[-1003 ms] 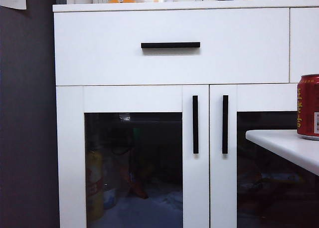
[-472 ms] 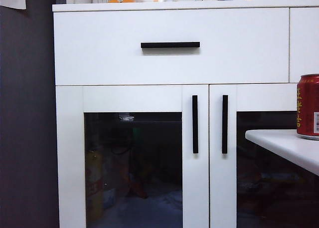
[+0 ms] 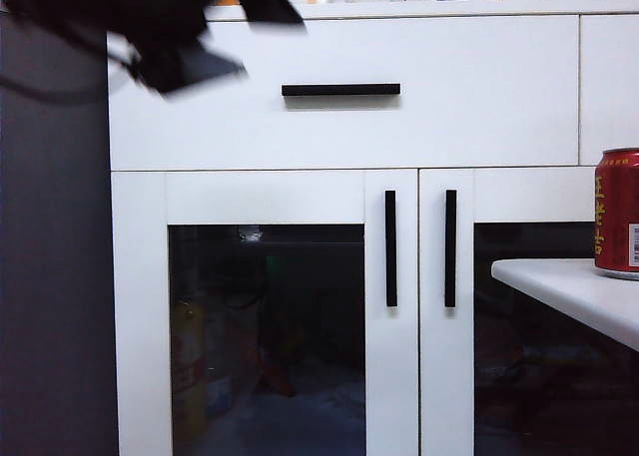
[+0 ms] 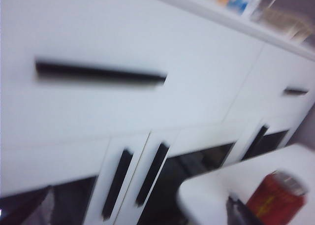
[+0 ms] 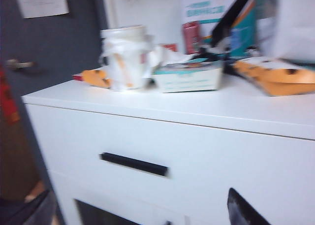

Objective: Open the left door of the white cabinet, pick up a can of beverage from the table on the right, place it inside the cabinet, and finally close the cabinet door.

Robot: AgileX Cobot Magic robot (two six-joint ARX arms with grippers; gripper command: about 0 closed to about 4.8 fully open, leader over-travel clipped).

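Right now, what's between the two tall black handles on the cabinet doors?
In the exterior view, only white door frame and the thin seam where the doors meet lie between the left door's handle and the right door's handle.

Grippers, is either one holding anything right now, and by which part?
Nothing is held. The left gripper is open, in the air before the white cabinet; the right gripper is open too. The can of beverage stands untouched on the table.

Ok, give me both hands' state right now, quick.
Left hand: open, holding nothing, blurred at the upper left of the cabinet.
Right hand: open, holding nothing; both dark fingers show at the bottom corners of its wrist view.
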